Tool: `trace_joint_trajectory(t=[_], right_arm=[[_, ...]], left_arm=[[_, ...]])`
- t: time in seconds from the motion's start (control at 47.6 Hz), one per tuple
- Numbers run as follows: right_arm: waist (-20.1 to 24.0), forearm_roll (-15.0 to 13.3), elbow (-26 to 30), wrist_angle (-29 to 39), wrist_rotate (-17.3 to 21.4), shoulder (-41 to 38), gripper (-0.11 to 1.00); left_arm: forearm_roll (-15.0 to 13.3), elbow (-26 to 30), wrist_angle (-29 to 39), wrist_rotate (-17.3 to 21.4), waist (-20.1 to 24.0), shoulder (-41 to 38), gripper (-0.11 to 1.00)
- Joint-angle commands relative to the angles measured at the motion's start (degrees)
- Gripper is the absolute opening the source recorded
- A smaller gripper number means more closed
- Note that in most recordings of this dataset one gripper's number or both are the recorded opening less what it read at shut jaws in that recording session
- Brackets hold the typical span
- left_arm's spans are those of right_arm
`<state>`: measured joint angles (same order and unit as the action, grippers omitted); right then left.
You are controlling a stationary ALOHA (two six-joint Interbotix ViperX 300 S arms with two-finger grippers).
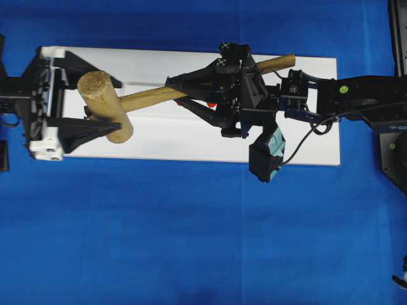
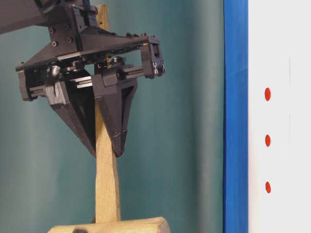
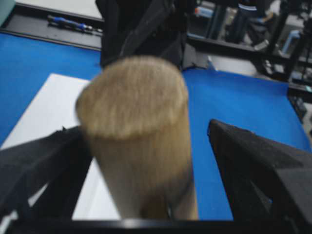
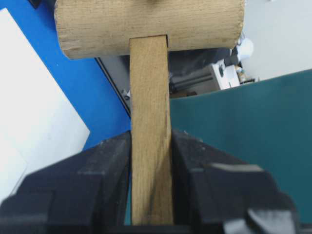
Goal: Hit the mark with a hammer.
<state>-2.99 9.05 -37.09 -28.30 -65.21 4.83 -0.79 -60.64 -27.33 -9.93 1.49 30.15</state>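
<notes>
The hammer point(image 1: 152, 96) is a light-brown wooden mallet held in the air above the white board point(image 1: 191, 143). Its round head point(image 1: 105, 105) is at the left. My right gripper point(image 1: 175, 92) is shut on the flat handle point(image 4: 151, 97) partway along; the wrist view shows both jaws pressed against the wood. My left gripper point(image 1: 117, 103) is open, with its fingers on either side of the head point(image 3: 136, 122) and blue cloth showing beside one finger point(image 3: 258, 161). Three red marks point(image 2: 267, 141) sit in a row on the board in the table-level view. One red mark point(image 1: 210, 103) peeks out under the right gripper.
The board lies on a blue cloth point(image 1: 191, 241) that covers the table. The right arm point(image 1: 356, 95) with its cable and a teal-and-black camera point(image 1: 270, 152) reaches in from the right. A dark rail point(image 3: 58, 24) and frames stand behind the table.
</notes>
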Motion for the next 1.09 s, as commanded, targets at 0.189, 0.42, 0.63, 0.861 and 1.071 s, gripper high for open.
trace_joint_trajectory(t=[0.189,0.42,0.63,0.861,1.071], right_arm=[[-0.09,0.18,1.76,-0.62,0.26,1.58,0.09],[-0.09,0.79,2.2,-0.44,1.05,1.58,0.09],[-0.09,1.32,2.37,0.0,2.81,1.58,0.1],[-0.09,1.32,2.37,1.58,2.99,1.58,0.44],[0.7,1.32,1.76,2.81,2.99,2.55,0.97]], left_arm=[[-0.09,2.9,1.23,-3.43,0.0,-2.11,0.88],[-0.09,2.29,2.29,-3.16,0.09,-1.32,0.44],[-0.09,2.02,2.29,-3.16,0.09,-0.88,0.44],[-0.09,1.41,2.29,-3.16,0.18,0.0,0.44],[-0.09,0.97,2.64,-2.99,0.26,0.7,0.44]])
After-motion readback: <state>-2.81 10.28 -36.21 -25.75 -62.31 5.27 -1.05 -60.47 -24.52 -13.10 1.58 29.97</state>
